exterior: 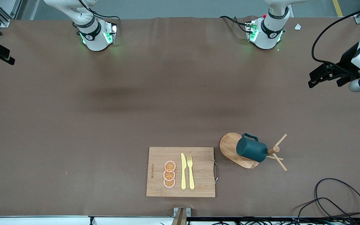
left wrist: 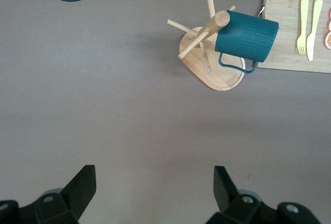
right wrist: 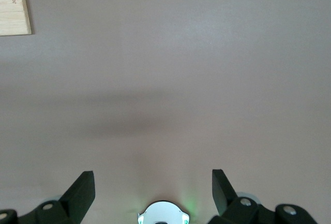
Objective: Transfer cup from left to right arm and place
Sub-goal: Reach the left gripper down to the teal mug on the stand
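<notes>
You're at the very start: nothing is held and no handover has begun. The dark teal ribbed mug with a loop handle hangs mouth-down on a peg of the light wooden peg stand, lower right of centre in the front view. In the left wrist view the same mug shows up top, right of centre, slipped over one angled peg, handle pointing toward the camera.

The left gripper sits at the right edge of the front view, over bare brown table at the left arm's end, well apart from the mug. Its fingers are spread wide with nothing between them. The right gripper barely shows in the front view, at the left edge; its wrist view gives fingers spread, empty, over bare table with its own arm's base below. That arm waits.

Beside the stand, toward the right arm's end, lies a rectangular bamboo cutting board carrying a yellow plastic knife, a yellow plastic fork and three orange slices.

Step in hand, as I read it: the left arm's approach to the mug. Next move calls for bringing the left gripper over the stand, lining the fingers across the mug's wall or handle, then lifting along the peg's slant so it slides off without tipping the stand.
</notes>
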Robot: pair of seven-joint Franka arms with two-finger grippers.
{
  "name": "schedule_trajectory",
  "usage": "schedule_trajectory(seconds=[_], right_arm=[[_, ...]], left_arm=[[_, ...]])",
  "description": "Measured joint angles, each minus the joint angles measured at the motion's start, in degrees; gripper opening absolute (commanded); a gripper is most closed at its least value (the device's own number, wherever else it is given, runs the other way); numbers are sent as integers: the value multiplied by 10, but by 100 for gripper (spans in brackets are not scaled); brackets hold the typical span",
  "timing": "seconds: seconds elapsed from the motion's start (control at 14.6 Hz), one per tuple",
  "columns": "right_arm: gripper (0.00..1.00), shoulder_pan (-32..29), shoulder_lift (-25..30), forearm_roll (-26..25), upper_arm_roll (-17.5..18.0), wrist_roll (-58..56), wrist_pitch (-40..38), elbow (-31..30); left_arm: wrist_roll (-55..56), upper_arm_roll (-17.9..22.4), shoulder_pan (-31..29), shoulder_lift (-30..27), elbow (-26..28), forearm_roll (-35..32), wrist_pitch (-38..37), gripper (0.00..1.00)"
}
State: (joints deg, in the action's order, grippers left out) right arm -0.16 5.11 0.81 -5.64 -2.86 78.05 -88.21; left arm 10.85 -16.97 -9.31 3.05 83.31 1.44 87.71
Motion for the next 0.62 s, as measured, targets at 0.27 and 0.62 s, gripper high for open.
schedule_trajectory(seconds=[0.27,0.62], right_arm=[[100,0,0,0,0,0,0,0],[100,0,0,0,0,0,0,0]], left_arm=[[1,-3,3,0,0,-2,0,100],[1,-12,6,18,2,-14,-4,100]])
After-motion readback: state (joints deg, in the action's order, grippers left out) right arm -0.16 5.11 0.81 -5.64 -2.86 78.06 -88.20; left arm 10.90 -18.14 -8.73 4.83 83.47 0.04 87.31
